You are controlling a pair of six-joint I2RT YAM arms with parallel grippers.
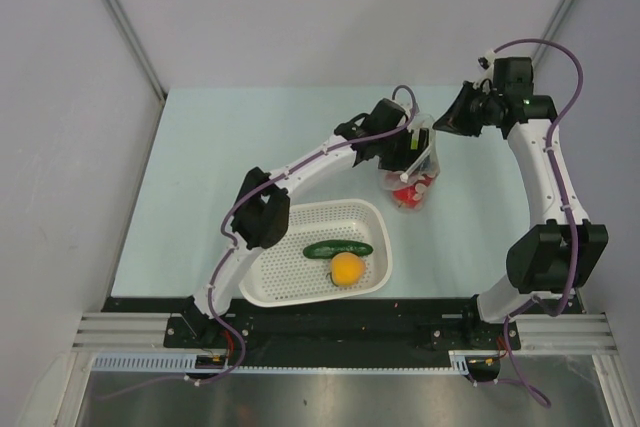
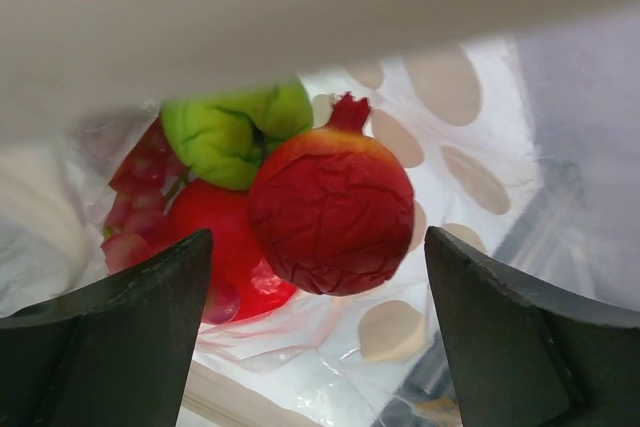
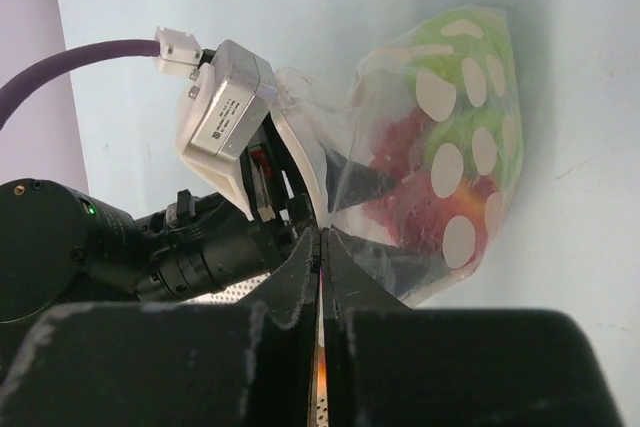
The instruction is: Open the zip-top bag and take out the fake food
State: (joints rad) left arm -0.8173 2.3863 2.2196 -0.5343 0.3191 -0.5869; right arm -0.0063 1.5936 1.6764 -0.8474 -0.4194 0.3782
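The white-dotted zip-top bag (image 1: 415, 192) stands on the desk (image 1: 220, 157) just beyond the white basket (image 1: 275, 267). The right pincer (image 3: 322, 244) is pinched tight on its film. The left pincer (image 2: 318, 247) gapes wide inside its mouth, facing a pomegranate (image 2: 330, 212), a green fruit (image 2: 230, 132) and grapes (image 2: 135, 192). The label (image 3: 218, 112) on the left wrist camera (image 3: 245, 72) is too small to read.

The pale blue table (image 1: 200, 147) carries a white perforated basket (image 1: 285, 267) and, beside it, the zip-top bag (image 1: 410, 195).
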